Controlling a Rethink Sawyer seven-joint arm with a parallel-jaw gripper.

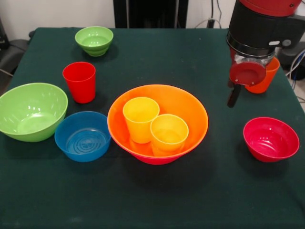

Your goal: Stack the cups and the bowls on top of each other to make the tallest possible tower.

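Observation:
The tower is the large orange bowl (187, 102) nested in the pink bowl (159, 161) at the table's middle, with two yellow cups (140, 119) (169, 134) standing side by side inside it. The red cup (79, 82) stands upright to the left. The medium-large green bowl (31, 112) and the small blue bowl (83, 137) sit at the left, the small green bowl (94, 40) at the back left, and the small red bowl (270, 139) at the right. My gripper (234, 95) hangs at the far right, right in front of the orange cup (267, 78), which it partly hides.
The dark green tablecloth (190, 52) covers the table. The robot's pedestal and cables stand beyond the far edge. The table's right edge runs close beside the orange cup and the red bowl.

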